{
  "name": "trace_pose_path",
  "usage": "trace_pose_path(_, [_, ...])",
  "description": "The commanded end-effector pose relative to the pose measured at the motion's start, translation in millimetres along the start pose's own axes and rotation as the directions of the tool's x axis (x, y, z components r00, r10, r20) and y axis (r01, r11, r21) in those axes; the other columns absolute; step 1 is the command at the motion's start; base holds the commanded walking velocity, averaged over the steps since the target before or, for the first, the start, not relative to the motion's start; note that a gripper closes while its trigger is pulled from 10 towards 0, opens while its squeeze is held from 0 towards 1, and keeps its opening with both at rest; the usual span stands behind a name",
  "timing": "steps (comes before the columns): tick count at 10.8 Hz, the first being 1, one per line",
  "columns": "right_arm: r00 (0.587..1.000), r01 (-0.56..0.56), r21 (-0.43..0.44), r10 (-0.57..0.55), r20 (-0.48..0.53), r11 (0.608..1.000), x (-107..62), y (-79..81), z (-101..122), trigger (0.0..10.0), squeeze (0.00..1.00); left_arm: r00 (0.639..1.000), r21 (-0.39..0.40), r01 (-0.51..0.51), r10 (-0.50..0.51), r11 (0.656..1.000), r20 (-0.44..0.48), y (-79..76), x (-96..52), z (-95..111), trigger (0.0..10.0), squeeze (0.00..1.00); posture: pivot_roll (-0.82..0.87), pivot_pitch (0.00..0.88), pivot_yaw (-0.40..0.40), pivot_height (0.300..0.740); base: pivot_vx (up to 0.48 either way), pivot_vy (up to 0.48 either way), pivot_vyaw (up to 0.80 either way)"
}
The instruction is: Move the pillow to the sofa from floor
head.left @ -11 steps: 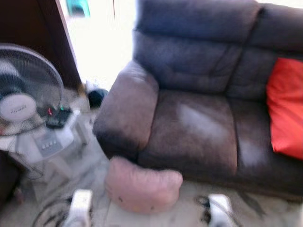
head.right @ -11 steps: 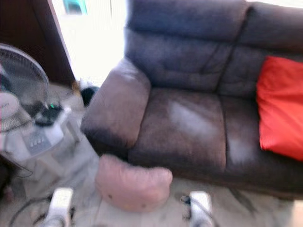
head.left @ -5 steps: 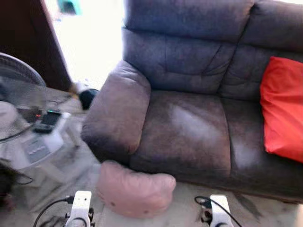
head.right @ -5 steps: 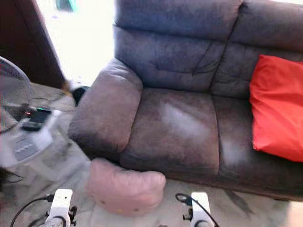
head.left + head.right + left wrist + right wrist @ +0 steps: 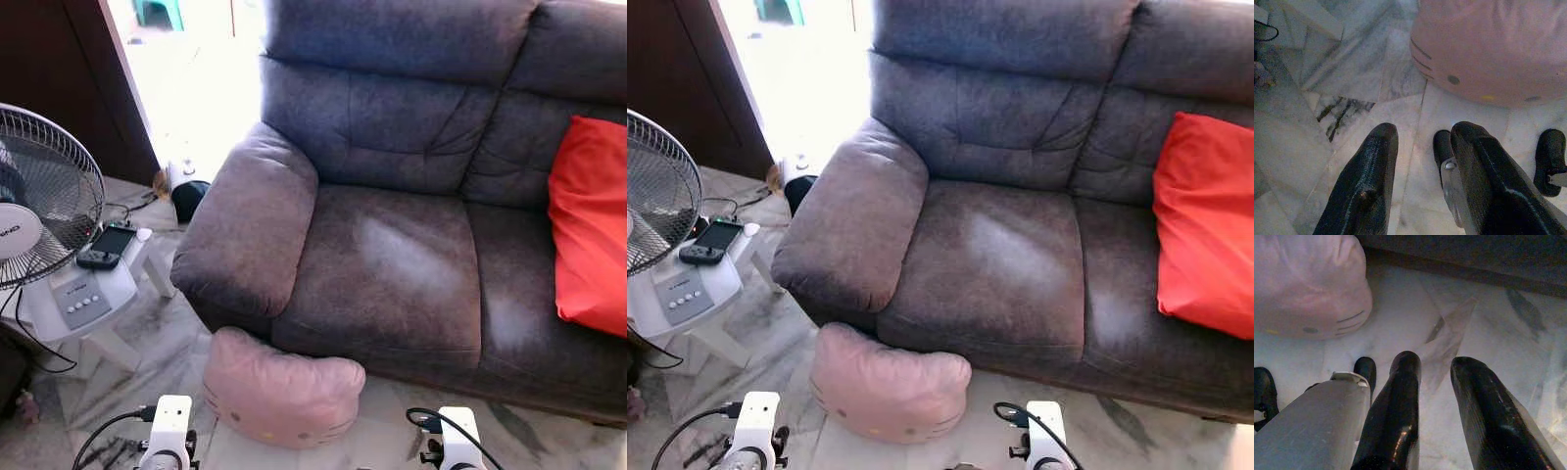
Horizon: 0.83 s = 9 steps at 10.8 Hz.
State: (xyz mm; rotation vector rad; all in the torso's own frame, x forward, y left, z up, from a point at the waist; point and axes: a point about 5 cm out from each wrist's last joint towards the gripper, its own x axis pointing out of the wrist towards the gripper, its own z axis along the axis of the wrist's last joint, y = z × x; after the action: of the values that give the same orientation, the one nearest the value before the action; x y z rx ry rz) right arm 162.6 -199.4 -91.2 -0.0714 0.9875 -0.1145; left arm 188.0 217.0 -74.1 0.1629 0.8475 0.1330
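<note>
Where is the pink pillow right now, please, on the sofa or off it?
Off it: the pink pillow lies on the marble floor against the sofa front.

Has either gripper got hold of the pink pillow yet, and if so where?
No, nothing is held. The left gripper and right gripper are both open above the marble floor, short of the pink pillow.

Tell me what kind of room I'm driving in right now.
Most likely a home living room. A dark upholstered sofa with a red cushion stands on a marble-tiled floor, a pink pillow lies at its foot, and a standing fan sits beside a sunlit doorway.
</note>
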Motion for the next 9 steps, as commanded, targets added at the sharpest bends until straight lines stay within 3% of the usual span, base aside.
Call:
trace_pose_path(1, [1.0,0.007,0.017,-0.007,-0.017,1.0,-0.7,-1.5,-4.5,10.0,0.0,0.999,-0.005,0.002,-0.002,1.0,-0.038,-1.9,-1.7,-8.5,10.0,0.0,0.09,0.087,-0.077,0.74,0.0,0.33,0.0])
trace_pose_path(2, [0.999,0.021,0.006,-0.021,-0.034,1.0,-0.7,-2.5,-5.9,10.0,0.0,0.999,-0.009,0.003,-0.004,1.0,-0.05,-4.0,-1.7,-9.3,10.0,0.0,0.09,0.089,-0.077,0.74,0.0,0.48,-0.74])
trace_pose_path(6, [1.0,0.008,-0.001,-0.008,-0.02,1.0,-0.6,-1.7,-4.3,10.0,0.0,0.999,-0.009,0.003,-0.004,1.0,-0.052,-5.1,-2.0,-10.3,10.0,0.0,0.09,0.093,-0.077,0.74,0.0,0.48,0.0])
trace_pose_path(9, [1.0,0.01,0.002,-0.01,-0.022,1.0,-0.6,-1.2,-4.4,10.0,0.0,0.999,0.004,0.016,-0.016,1.0,-0.039,-7.5,-1.8,-8.5,10.0,0.0,0.09,0.095,-0.074,0.74,0.0,0.0,-0.39])
